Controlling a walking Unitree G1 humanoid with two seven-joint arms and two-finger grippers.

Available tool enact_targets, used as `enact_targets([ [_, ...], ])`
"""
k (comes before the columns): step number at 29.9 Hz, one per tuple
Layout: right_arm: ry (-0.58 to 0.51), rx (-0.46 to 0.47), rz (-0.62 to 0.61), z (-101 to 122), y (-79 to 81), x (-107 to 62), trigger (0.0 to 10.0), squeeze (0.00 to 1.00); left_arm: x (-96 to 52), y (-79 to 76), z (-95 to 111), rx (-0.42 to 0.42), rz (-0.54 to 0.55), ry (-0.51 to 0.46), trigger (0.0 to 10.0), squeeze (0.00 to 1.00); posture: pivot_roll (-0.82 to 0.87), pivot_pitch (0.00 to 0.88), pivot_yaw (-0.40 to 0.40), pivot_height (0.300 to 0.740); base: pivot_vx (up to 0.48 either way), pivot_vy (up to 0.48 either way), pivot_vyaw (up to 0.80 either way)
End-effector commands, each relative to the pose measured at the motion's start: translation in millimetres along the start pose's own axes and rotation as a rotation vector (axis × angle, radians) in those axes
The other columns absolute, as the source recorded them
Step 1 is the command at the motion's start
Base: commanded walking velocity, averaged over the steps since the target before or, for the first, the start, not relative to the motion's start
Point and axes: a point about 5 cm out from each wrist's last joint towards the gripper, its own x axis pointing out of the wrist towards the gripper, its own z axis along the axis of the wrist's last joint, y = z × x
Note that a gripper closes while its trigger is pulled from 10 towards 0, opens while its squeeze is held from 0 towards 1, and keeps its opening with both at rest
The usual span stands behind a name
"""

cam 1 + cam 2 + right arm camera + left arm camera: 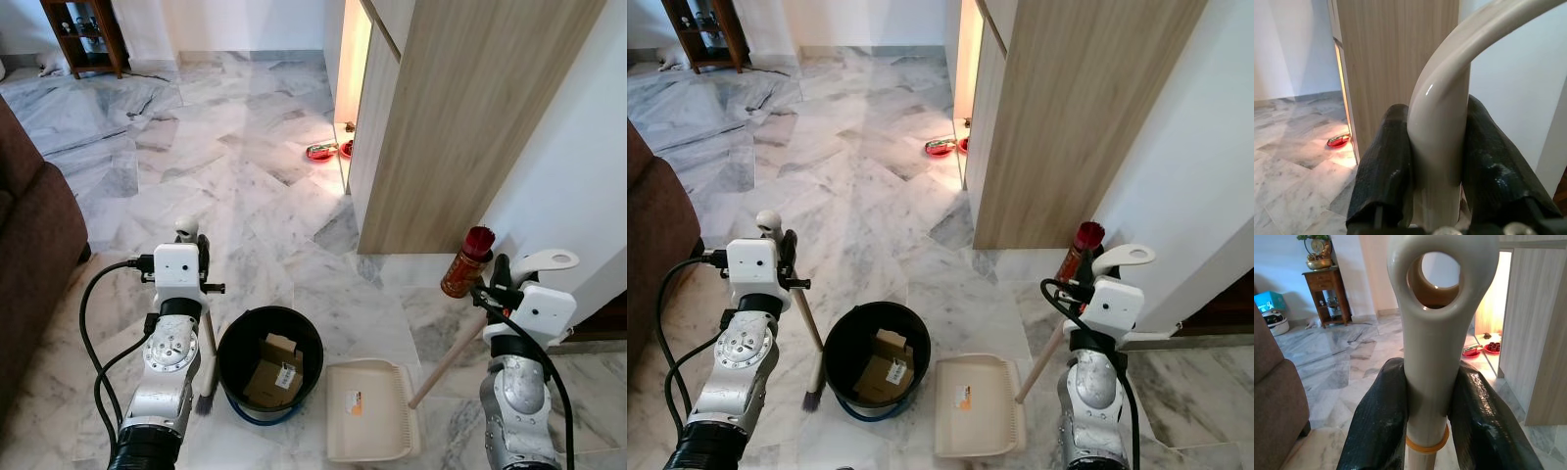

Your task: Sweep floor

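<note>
My left gripper is shut on the cream handle of a small broom, just below its hanging hole. The broom's wooden shaft slants down to dark bristles resting on the marble floor, left of a black bin. My right gripper is shut on the curved cream top of a dustpan handle. Its wooden stick runs down to the cream dustpan, which lies flat on the floor right of the bin. Cardboard boxes lie inside the bin.
A brown sofa stands at the left. A tall wooden cabinet rises ahead on the right, with red bowls at its lit gap. A red tin of red sticks stands by the white wall. A dark wooden shelf is far left.
</note>
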Motion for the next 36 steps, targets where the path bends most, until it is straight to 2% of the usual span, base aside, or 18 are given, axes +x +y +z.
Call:
enact_targets([
  [1,-0.031,0.011,-0.006,4.2,-1.0,2.3,10.0,0.0,0.3,-2.1,6.1,-0.005,-0.014,-0.025,10.0,0.0,0.11,0.073,-0.013,0.74,0.0,0.0,0.0],
  [36,-0.006,0.01,0.004,-0.2,2.7,2.5,10.0,0.0,3.0,-3.4,8.2,0.002,-0.023,-0.031,10.0,0.0,0.12,0.073,-0.009,0.74,0.0,0.0,0.0],
])
